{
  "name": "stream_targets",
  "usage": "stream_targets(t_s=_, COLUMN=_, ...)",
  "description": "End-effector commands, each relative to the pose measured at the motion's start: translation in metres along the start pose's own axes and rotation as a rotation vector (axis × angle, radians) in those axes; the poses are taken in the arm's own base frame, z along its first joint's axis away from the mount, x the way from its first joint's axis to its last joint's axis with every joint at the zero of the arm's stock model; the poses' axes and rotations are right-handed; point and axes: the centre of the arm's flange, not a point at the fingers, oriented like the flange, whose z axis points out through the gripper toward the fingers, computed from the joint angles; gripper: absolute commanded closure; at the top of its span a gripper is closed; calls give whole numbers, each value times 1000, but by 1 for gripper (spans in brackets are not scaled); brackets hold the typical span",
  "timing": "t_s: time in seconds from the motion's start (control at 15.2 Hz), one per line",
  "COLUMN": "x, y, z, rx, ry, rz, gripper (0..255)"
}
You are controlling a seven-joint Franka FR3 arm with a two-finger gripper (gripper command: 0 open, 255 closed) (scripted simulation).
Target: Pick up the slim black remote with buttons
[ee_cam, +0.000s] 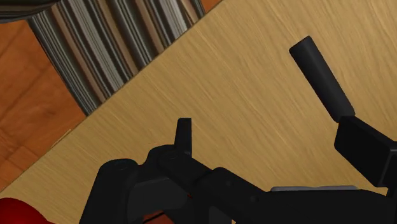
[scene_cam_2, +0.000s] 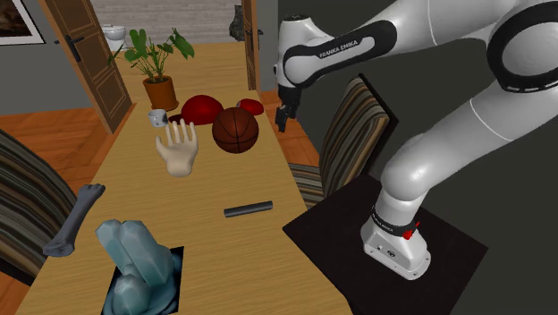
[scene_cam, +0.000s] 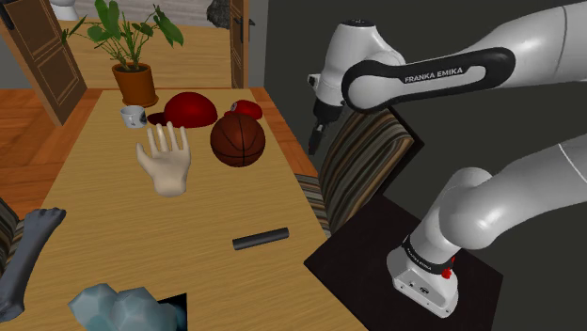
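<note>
Wooden table [scene_cam: 113,221] bears the remote [scene_cam: 260,240]; wrist view shows the claw [ee_cam: 267,124] spread, empty.

Remote [scene_cam: 261,240] lies on table [scene_cam: 113,226]; basketball [scene_cam: 237,139] beside model hand [scene_cam: 166,158].

My arm [scene_cam: 541,38] is glossy white with dark joints; one black band reads FRANKA EMIKA. My gripper [scene_cam_2: 282,127] is all black. Just above the dark stand [scene_cam: 353,261], my base [scene_cam: 421,280] bears a red mark.
</note>
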Motion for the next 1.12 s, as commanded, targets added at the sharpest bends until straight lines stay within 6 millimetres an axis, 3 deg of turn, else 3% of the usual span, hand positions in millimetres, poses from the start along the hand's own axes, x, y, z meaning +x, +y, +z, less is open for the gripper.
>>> stream_targets(t_s=0.0, x=12, y=-12, z=19, rx=3, ry=0, rz=-47, gripper=0)
stream_targets(t_s=0.53, x=47, y=-71, z=98, rx=13, ry=-9, rz=-230, gripper=0)
stream_targets(t_s=1.06, x=71, y=-136, z=178, rx=23, ry=-18, rz=-413, gripper=0)
